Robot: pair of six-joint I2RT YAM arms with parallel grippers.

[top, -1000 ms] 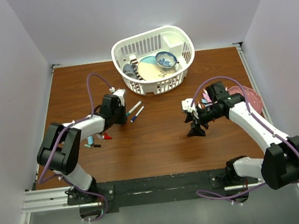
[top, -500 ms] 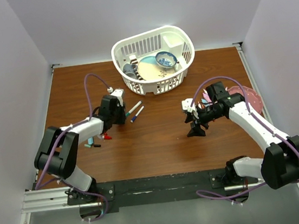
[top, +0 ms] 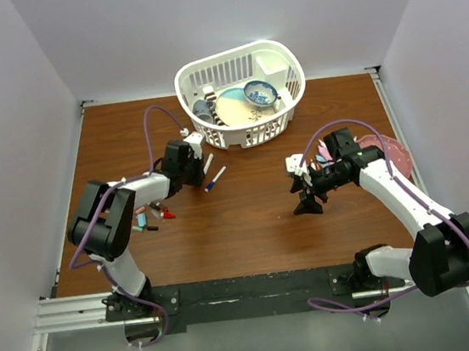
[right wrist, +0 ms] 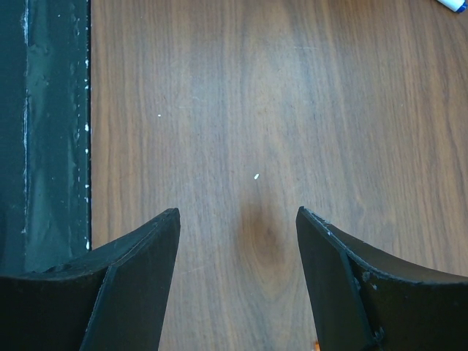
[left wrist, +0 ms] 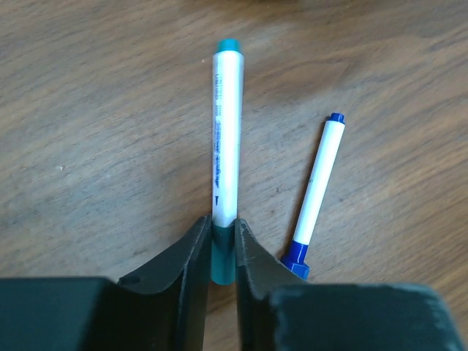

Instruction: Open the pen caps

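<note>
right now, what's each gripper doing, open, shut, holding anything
Left gripper: jaws shut on the teal pen cap.
Right gripper: jaws open, holding nothing.

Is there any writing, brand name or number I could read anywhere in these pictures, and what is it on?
Teal marker, white barrel: one line of fine dark print running lengthwise, too small and blurred to read.
Its teal cap: no print shows.
Blue marker: no print shows.
White basket: no readable text.
Nothing else in view carries legible words or numbers.
</note>
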